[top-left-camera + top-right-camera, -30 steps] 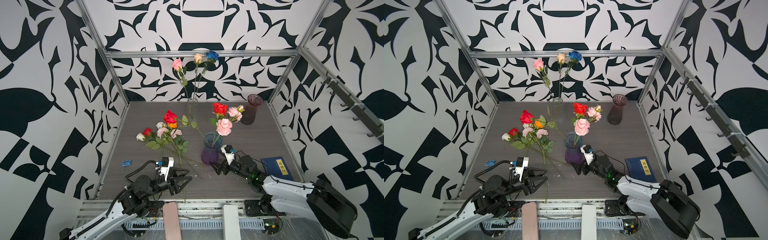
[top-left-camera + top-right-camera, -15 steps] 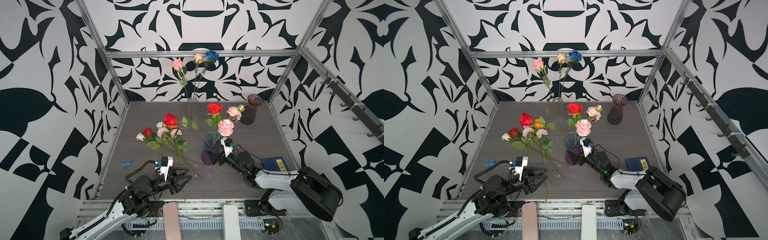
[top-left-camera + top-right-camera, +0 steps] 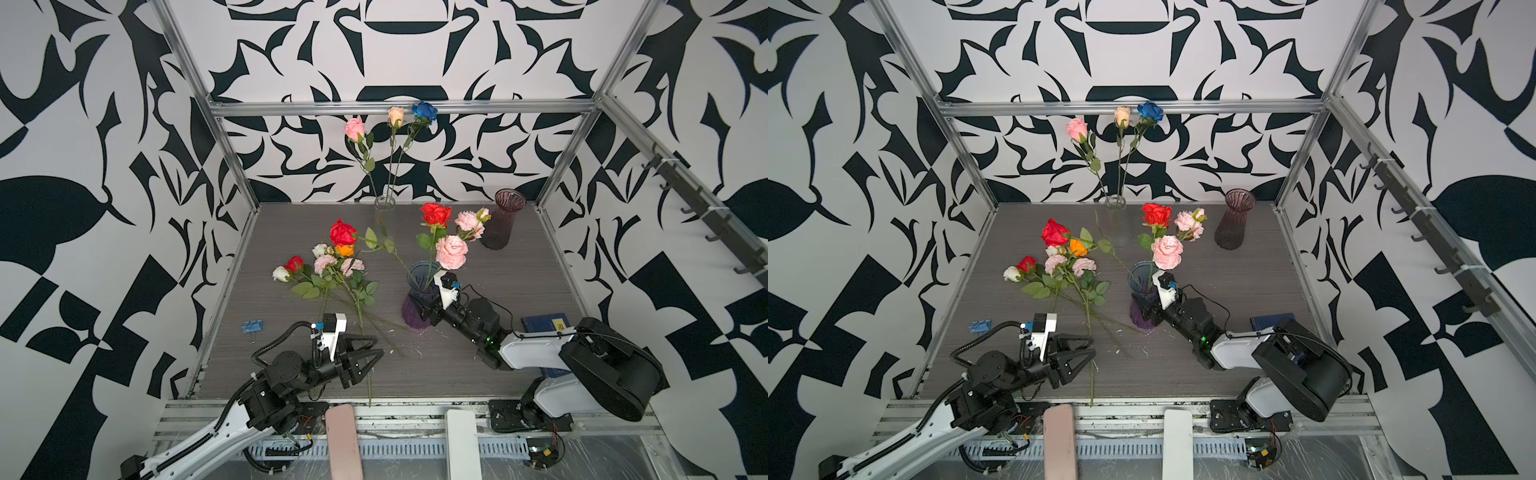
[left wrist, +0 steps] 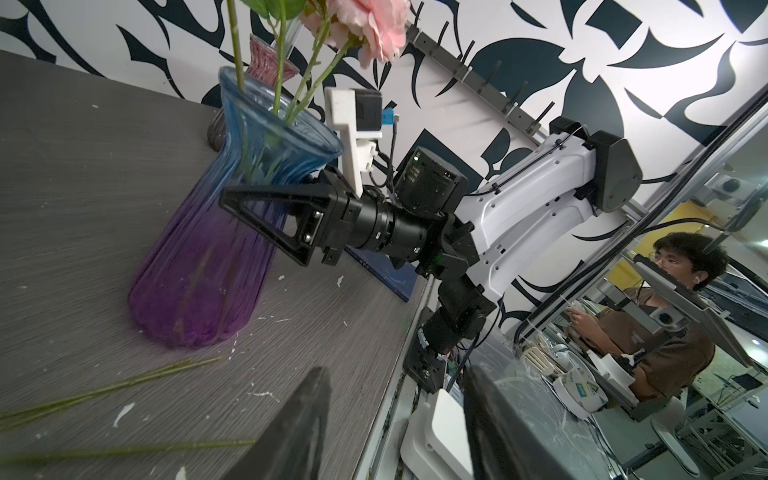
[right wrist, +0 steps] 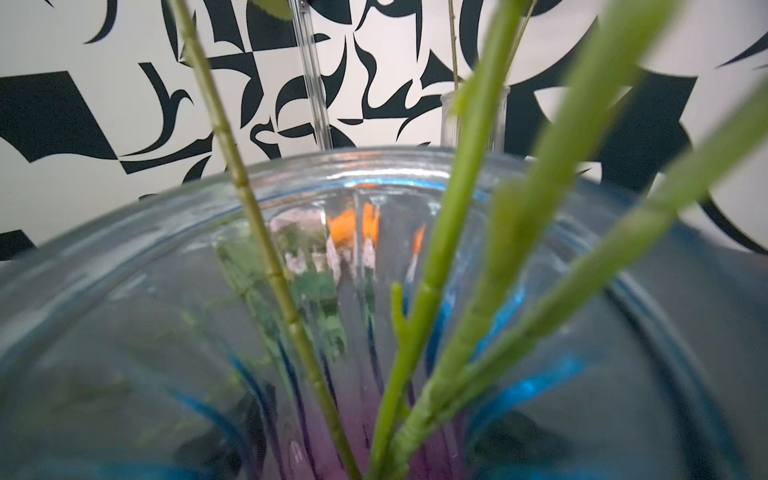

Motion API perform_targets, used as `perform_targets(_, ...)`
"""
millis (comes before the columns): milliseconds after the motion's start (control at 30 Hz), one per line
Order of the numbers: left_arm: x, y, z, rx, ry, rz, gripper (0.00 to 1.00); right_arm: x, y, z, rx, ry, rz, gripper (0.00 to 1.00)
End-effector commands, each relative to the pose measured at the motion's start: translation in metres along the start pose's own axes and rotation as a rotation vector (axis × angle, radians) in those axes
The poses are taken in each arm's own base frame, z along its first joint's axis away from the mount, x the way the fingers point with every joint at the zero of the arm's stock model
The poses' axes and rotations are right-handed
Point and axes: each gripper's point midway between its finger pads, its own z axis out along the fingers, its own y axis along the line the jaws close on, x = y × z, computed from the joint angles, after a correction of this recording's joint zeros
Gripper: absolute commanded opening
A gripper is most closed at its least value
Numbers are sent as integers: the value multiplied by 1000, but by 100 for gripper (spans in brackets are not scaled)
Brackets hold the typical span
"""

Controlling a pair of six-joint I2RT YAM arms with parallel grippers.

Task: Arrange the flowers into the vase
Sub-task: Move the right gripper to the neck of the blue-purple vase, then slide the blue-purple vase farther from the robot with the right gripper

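Observation:
The blue-to-purple glass vase (image 3: 419, 305) (image 3: 1144, 303) (image 4: 199, 266) stands mid-table and holds a red rose (image 3: 435, 214) and pink carnations (image 3: 452, 251). Their green stems (image 5: 440, 266) rise through its rim (image 5: 374, 164). My right gripper (image 3: 422, 311) (image 4: 232, 199) hugs the vase's narrow waist, one finger (image 4: 266, 212) across the near glass and the other hidden behind it. More flowers (image 3: 336, 262) (image 3: 1067, 257) lie in a loose bunch to the left, stems toward the front. My left gripper (image 3: 374, 348) (image 3: 1093, 347) (image 4: 395, 370) hovers open near the front edge, empty, beside one stem.
At the back stand a thin clear vase (image 3: 384, 208) holding three roses and an empty maroon vase (image 3: 500, 224). A blue book (image 3: 544, 324) lies behind my right arm. A blue binder clip (image 3: 252, 326) sits near the left wall. Metal frame rails border the table.
My right gripper has slid in from beside the vase to round its waist, and its jaws have narrowed. The left arm has not moved.

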Motion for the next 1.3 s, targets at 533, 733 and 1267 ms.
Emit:
perform_targets(533, -4, 6, 5, -23, -26, 6, 55, -18, -147, 47, 308, -34, -80, 58)
perform_targets(733, -4, 9, 4, -43, -30, 7, 55, -29, -207, 76, 348, -67, -75, 57)
perform_targets(1267, -6, 20, 2, -100, -48, 5, 56, -45, -268, 106, 314, -74, -91, 65)
